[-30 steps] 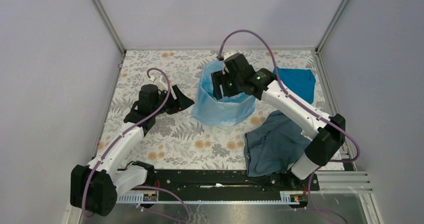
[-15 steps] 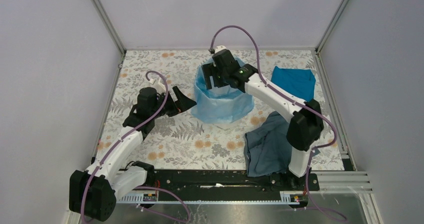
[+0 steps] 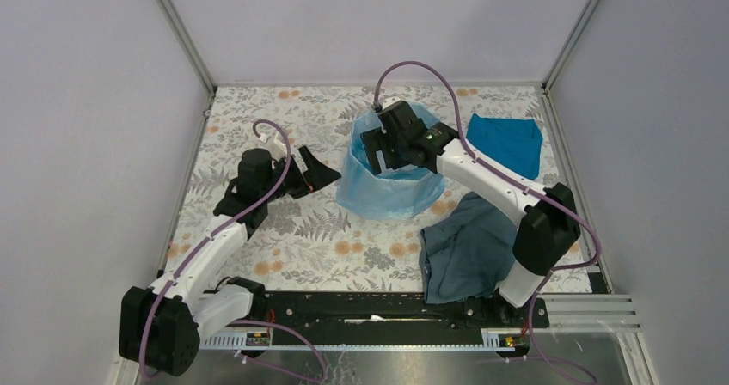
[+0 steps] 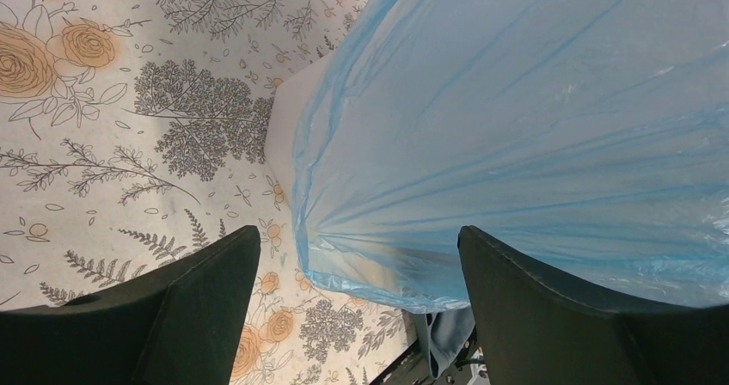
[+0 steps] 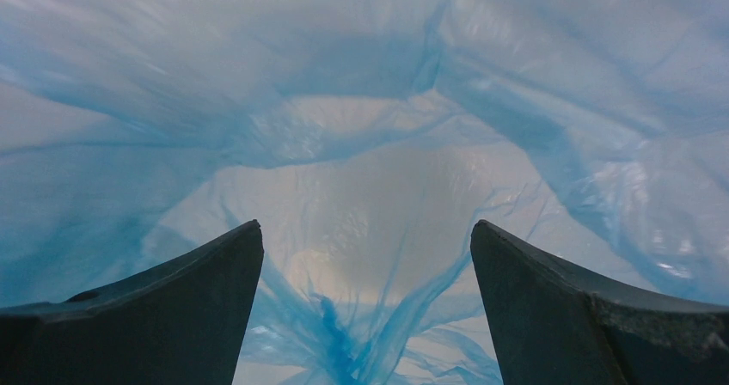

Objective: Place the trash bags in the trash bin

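The translucent light-blue trash bag [image 3: 382, 187] is draped over the white trash bin and hangs down its outside. The bin's white wall [image 4: 284, 136] shows only beside the film in the left wrist view. My right gripper [image 3: 382, 155] is open and reaches down into the lined bin mouth. In the right wrist view its jaws stand wide apart over bag film [image 5: 361, 213] gathered at the bottom. My left gripper [image 3: 322, 172] is open, just left of the bin and apart from it. The bag's hem [image 4: 387, 286] hangs between its jaws in the left wrist view.
A teal-blue cloth [image 3: 507, 142] lies at the back right. A dark grey-blue cloth [image 3: 468, 249] lies front right under the right arm, its edge showing in the left wrist view [image 4: 443, 338]. The floral table cover [image 3: 292, 230] is bounded by grey walls.
My right gripper moved left to the bin's far rim, then back right and down into the bin mouth. The left gripper edged slightly toward the bin. The bag's skirt shifted a little.
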You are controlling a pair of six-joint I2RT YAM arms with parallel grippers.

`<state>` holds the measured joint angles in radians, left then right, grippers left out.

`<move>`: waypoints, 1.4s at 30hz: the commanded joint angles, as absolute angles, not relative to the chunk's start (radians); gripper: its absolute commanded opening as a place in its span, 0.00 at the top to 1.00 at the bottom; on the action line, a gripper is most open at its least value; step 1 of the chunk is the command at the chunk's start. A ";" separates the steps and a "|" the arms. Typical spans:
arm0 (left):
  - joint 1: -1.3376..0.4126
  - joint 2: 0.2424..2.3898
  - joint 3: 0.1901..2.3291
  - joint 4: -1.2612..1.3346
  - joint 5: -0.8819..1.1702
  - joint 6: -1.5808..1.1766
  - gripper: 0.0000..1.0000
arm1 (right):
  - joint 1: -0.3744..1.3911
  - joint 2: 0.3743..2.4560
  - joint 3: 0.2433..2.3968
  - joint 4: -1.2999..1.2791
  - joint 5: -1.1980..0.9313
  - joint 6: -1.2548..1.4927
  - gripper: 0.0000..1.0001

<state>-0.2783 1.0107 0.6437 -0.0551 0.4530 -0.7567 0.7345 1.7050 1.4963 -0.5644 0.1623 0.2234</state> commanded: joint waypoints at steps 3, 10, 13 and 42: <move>-0.281 0.957 0.671 -0.065 0.453 -0.736 0.10 | 0.742 1.764 1.411 -0.431 0.148 0.258 0.00; -0.282 0.940 0.681 -0.095 0.439 -0.721 0.09 | 0.741 1.832 1.355 -0.311 0.162 0.285 0.00; -0.281 0.936 0.682 -0.097 0.442 -0.722 0.09 | 0.740 1.837 1.342 -0.272 0.135 0.294 0.00; -0.284 0.955 0.728 -0.142 0.508 -0.690 0.06 | 0.760 1.683 1.652 -0.794 0.223 0.266 0.42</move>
<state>-0.2798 0.9756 0.6861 -0.1535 0.4896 -0.7116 0.7383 1.6951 1.6337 -0.6983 0.1974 0.2832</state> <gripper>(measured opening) 0.935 0.653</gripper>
